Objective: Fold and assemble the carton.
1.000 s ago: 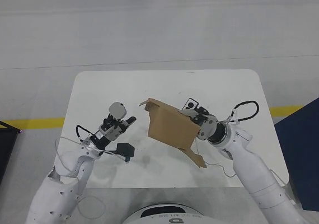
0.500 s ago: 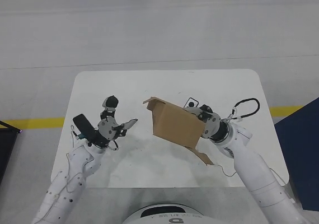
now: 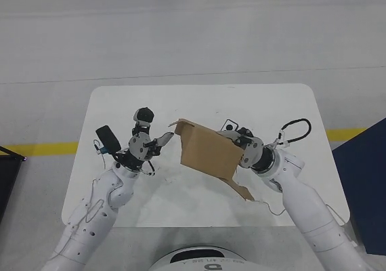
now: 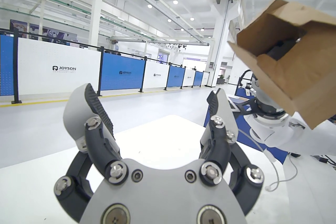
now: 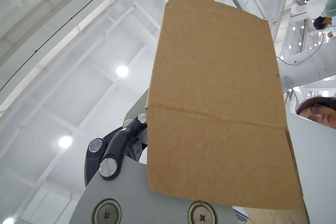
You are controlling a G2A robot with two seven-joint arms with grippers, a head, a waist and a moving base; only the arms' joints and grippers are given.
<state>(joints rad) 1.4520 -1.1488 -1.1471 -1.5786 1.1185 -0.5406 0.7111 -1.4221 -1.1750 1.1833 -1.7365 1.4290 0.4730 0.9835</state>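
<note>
**A:** Where is the carton for you at this moment?

**B:** You have it in the air above the middle of the white worktop, tilted, and it does not rest on the surface. Your right tool has closed on 1 of its brown walls. In the right wrist view the carton stands directly in front of the camera, so you see 1 dark finger link beside the cardboard and the fingertips are hidden behind it.

**A:** And the left tool?

**B:** Your left tool is spread wide and it holds nothing. In the left wrist view the left tool shows its 2 ribbed fingers far from each other, with bare worktop between them.

**A:** How near is it to the carton?

**B:** Near, but apart. The open end of the carton faces your left tool, and you can look into it, where something dark sits inside; I cannot tell exactly what it is. 1 long flap hangs down from the carton toward the worktop on the robot's side.
</note>
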